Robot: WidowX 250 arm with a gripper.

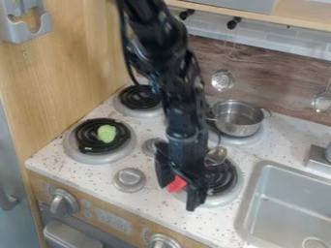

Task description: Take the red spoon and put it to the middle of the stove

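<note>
Sink (pixel 284 208) right of stove (pixel 58 160), pot (pixel 238 118) on rear burner (pixel 240 141)

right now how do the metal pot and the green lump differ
The metal pot is shiny silver, the green lump dull green. The pot is far larger. The pot is round and hollow with side handles, the lump low and irregular. Both sit on black-coiled burners.

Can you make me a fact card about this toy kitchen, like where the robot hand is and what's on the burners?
Gripper: low, at the front right burner
Red spoon: right by the gripper
Front left burner: green toy on top
Back right burner: silver pot on top
Sink: to the right of the burners
</note>
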